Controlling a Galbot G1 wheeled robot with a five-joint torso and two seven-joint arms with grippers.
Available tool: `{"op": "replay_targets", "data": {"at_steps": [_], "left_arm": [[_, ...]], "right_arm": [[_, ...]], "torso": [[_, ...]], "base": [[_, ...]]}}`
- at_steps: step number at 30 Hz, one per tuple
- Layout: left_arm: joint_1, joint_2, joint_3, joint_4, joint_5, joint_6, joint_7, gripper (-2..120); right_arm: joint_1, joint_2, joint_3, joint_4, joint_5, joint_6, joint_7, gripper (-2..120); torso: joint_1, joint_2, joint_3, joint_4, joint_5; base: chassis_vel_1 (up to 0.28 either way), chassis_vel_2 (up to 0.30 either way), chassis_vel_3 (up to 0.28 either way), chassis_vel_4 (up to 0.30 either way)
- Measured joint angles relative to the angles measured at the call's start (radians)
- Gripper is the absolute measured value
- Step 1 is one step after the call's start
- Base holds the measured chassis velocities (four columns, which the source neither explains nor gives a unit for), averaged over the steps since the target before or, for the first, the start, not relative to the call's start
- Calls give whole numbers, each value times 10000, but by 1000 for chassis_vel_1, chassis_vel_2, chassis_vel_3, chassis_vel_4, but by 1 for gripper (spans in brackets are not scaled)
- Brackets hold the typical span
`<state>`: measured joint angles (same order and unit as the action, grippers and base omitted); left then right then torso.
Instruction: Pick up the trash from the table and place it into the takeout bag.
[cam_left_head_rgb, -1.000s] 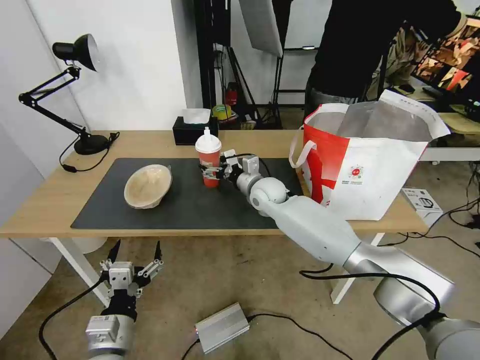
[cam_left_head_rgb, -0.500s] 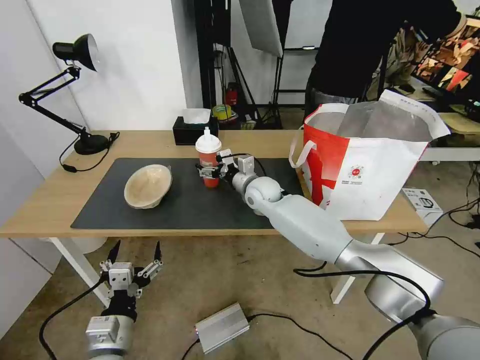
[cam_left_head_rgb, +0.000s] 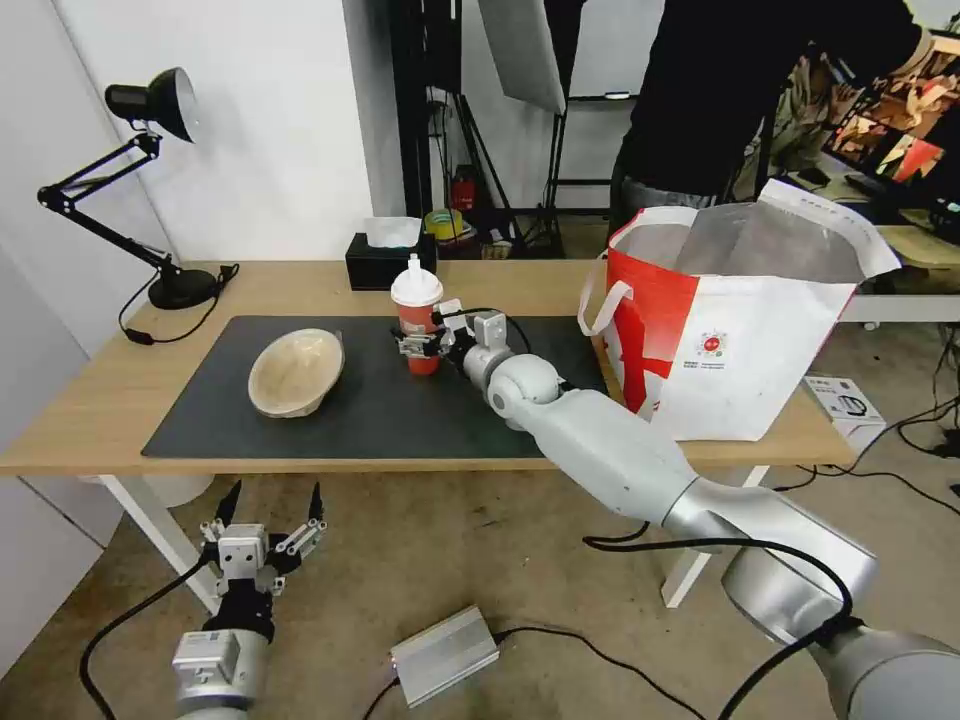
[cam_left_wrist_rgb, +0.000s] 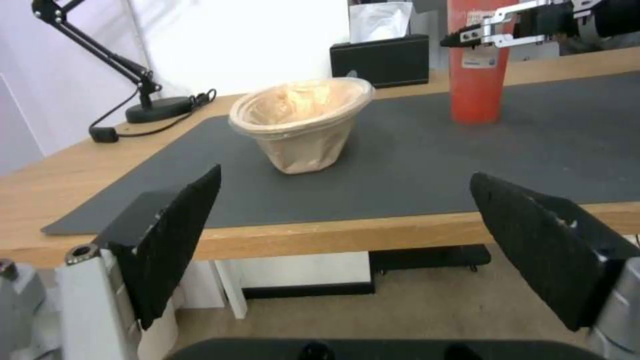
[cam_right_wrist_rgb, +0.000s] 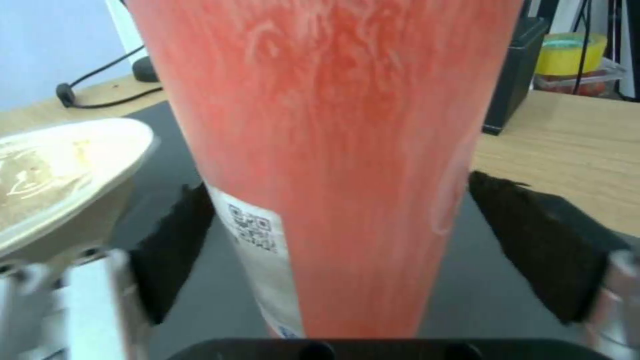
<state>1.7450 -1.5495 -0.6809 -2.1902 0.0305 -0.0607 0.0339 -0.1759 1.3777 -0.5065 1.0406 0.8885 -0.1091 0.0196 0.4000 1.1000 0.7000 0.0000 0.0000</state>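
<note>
Upright: red-orange cup (cam_left_head_rgb: 419, 335), white domed lid, barcode sticker on side.

Studio lab: softbox stand (cam_left_head_rgb: 520, 50), floor cables (cam_left_head_rgb: 600, 655).

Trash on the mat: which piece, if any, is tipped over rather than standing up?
Neither: the beige pulp bowl stands on its base, opening facing up. The red-orange drink cup stands upright between the fingers of the right gripper.

On the bench (cam_left_head_rgb: 90, 420), mat (cam_left_head_rgb: 400, 420) centre: pulp bowl (cam_left_head_rgb: 296, 372) left, drink cup (cam_left_head_rgb: 417, 315) mid-mat, takeout bag (cam_left_head_rgb: 740, 340) at right end, tissue box (cam_left_head_rgb: 385, 262) behind the cup, lamp (cam_left_head_rgb: 150, 190) far left.
</note>
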Motion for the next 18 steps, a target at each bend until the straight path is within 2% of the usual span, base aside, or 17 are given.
{"op": "replay_targets", "data": {"at_steps": [1, 3, 4, 8, 9, 12, 13, 16, 18], "left_arm": [[2, -4, 10, 0, 0, -10, 0, 100], [22, -7, 28, 0, 0, -30, 0, 100], [22, -7, 28, 0, 0, -30, 0, 100], [24, -4, 41, -1, 4, -38, 0, 100], [24, -4, 41, -1, 4, -38, 0, 100], [25, -3, 58, -1, 9, -38, 1, 100], [25, -3, 58, -1, 9, -38, 1, 100], [29, -9, 64, -2, 15, -47, 1, 100], [29, -10, 62, -3, 16, -49, 2, 100]], "right_arm": [[-16, 3, 6, -37, -17, 30, -8, 85], [-34, 1, 7, -60, -33, 59, -37, 75], [-34, 1, 7, -60, -33, 59, -37, 75], [-33, -3, 11, -168, -54, 113, -155, 57], [-33, -3, 11, -168, -54, 113, -155, 57], [-22, 40, 15, -284, -85, 189, -243, 43], [-22, 40, 15, -284, -85, 189, -243, 43], [-47, 56, 20, -294, -99, 231, -265, 28], [-64, 56, 22, -277, -100, 235, -264, 25]], "torso": [[0, 0, 0, 0, 0], [0, 0, 0, 0, 0], [0, 0, 0, 0, 0], [-1, 0, -1, 0, 1], [-1, 0, -1, 0, 1], [-1, 0, -2, 0, 1], [-1, 0, -2, 0, 1], [-1, 1, -1, 0, 0], [-1, 0, -2, 0, 0]], "base": [[0, 0, 0, 0], [0, 0, 0, 0], [0, 0, 0, 0], [0, 0, 0, 0], [0, 0, 0, 0], [0, 0, 0, 0], [0, 0, 0, 0], [0, 0, 0, 0], [0, 0, 0, 0]]}}
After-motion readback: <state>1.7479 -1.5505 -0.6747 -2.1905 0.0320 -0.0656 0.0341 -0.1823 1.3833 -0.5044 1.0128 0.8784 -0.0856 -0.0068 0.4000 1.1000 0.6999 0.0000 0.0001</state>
